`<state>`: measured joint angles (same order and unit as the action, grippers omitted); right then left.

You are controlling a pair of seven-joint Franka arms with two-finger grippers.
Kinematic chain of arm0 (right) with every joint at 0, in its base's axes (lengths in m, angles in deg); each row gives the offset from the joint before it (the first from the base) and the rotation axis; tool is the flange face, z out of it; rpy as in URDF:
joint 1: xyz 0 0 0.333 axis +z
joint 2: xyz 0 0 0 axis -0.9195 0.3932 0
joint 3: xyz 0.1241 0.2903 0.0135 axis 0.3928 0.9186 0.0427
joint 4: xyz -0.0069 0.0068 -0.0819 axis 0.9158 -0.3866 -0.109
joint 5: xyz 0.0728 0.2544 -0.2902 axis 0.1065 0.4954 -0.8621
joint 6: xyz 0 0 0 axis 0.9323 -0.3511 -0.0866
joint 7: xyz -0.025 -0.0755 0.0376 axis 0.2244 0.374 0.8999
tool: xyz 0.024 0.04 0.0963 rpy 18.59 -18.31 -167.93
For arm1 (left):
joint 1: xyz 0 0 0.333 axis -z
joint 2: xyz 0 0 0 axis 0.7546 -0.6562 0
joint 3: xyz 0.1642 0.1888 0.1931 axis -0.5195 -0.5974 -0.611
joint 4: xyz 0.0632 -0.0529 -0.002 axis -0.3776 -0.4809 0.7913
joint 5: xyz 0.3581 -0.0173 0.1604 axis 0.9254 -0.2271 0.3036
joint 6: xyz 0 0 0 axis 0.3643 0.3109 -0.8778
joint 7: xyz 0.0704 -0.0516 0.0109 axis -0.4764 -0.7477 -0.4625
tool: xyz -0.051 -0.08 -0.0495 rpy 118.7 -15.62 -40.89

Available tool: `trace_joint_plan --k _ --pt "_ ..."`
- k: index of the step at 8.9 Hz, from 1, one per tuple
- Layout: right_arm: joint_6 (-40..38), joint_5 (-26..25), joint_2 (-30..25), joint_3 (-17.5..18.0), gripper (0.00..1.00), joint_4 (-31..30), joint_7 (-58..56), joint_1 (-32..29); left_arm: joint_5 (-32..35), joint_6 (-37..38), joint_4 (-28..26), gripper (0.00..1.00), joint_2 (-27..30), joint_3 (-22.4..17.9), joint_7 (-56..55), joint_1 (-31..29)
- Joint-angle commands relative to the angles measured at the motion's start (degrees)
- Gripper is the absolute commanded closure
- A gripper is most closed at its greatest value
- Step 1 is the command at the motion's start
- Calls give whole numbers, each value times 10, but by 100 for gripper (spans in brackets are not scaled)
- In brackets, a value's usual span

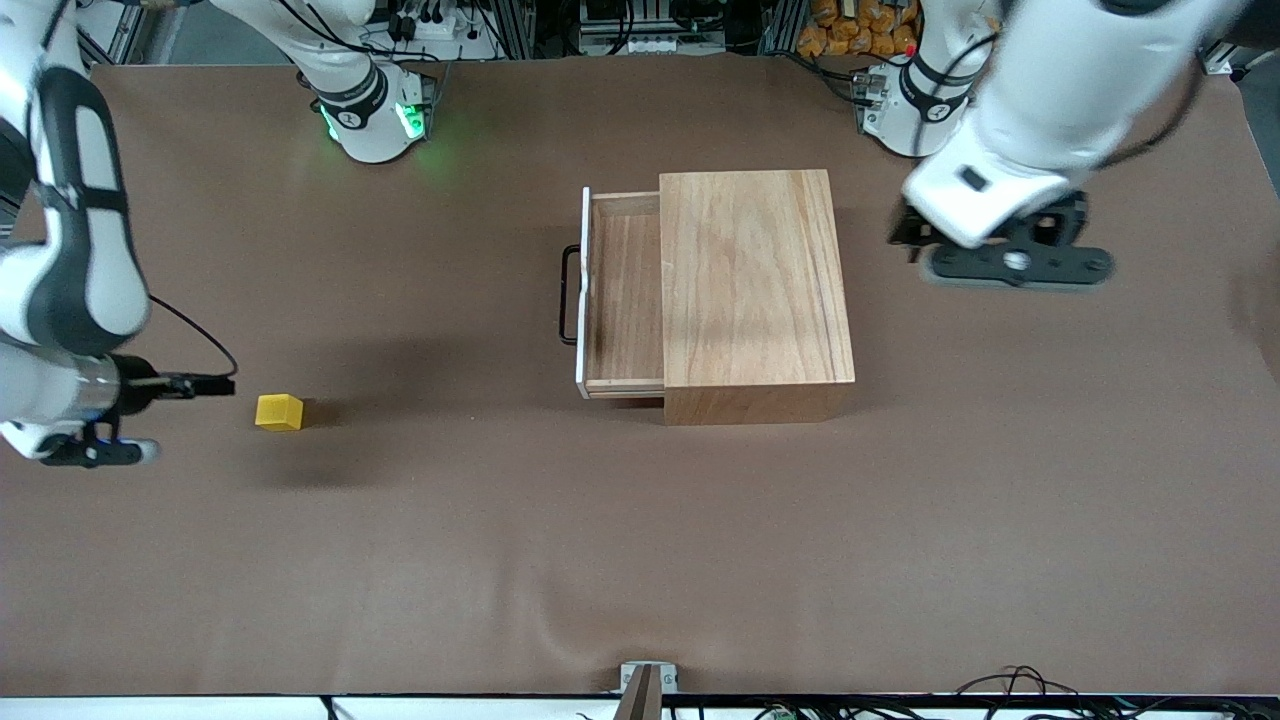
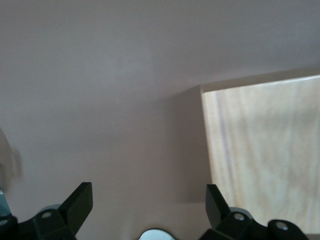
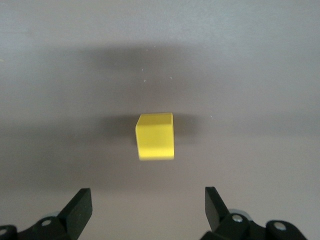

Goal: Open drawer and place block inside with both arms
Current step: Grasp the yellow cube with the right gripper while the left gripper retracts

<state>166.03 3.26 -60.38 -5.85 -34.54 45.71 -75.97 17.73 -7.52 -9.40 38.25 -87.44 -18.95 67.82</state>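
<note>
The right end effector (image 3: 145,210) hangs over the brown counter (image 1: 640,560) with its two black fingers (image 3: 80,207) spread wide and nothing between them. We see the block (image 3: 155,136) ahead of those fingertips on the bare counter, well apart from the wooden box (image 1: 755,290). It is a small bright yellow cube with crisp edges, its top face paler than its side, and it casts a soft shadow on the cloth.

The left end effector (image 2: 149,210) is up over the counter beside the box, toward the left arm's end, fingers equally wide and holding nothing.

The drawer (image 1: 622,295) stands pulled partway out of the box, a shallow light-wood tray with a white front panel and a thin black wire handle (image 1: 569,295); its inside is bare.
</note>
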Motion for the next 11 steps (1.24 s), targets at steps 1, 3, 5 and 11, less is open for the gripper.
trace_joint_plan --k 1,3,5,11 --pt "93 3 17 6 0 -62 -11 -3 -25 -18 -80 0 51 7 80 -88" --pt "155 4 57 7 0 -65 -11 -7 -38 -68 -171 0 102 7 159 -168" --pt "167 5 64 7 0 -71 -11 -6 -45 -126 -266 0 161 7 193 -214" --pt "109 10 63 13 100 -52 -5 1 -99 -189 -286 0 152 14 70 -216"
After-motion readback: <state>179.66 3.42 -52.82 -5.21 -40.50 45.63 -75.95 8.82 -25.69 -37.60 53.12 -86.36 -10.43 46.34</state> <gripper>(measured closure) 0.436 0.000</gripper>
